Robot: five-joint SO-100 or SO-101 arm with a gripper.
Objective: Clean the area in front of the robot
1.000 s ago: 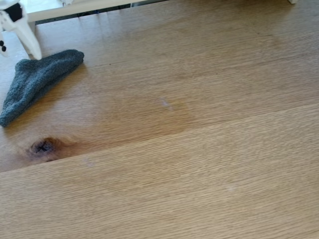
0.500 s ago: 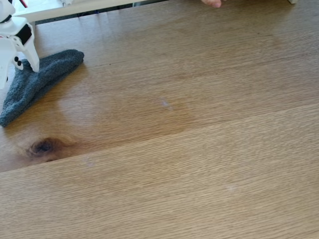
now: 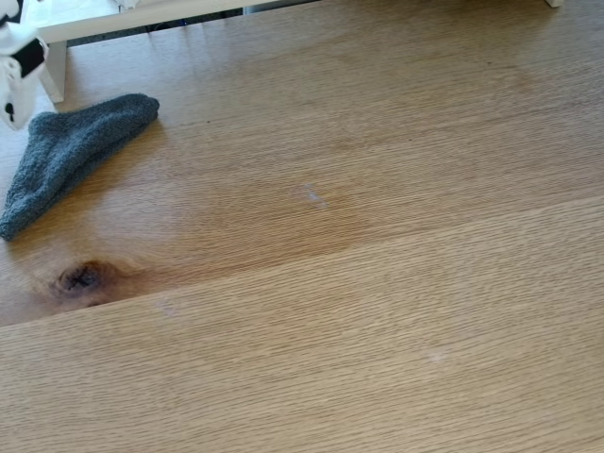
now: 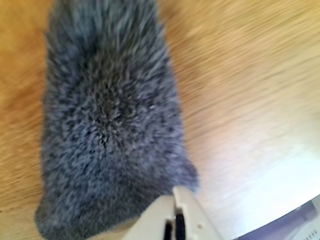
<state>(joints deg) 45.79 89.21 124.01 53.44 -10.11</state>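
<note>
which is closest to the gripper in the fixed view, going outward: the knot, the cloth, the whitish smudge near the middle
From the gripper at the fixed view's upper left edge:
1. Cloth, just right of and below it, also at upper left.
2. Knot, lower down on the left side of the wood.
3. Smudge, out near the middle, well to the right.

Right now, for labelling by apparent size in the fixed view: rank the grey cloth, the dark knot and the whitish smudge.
1. grey cloth, by far the largest.
2. dark knot.
3. whitish smudge, faint, so its extent is uncertain.
</note>
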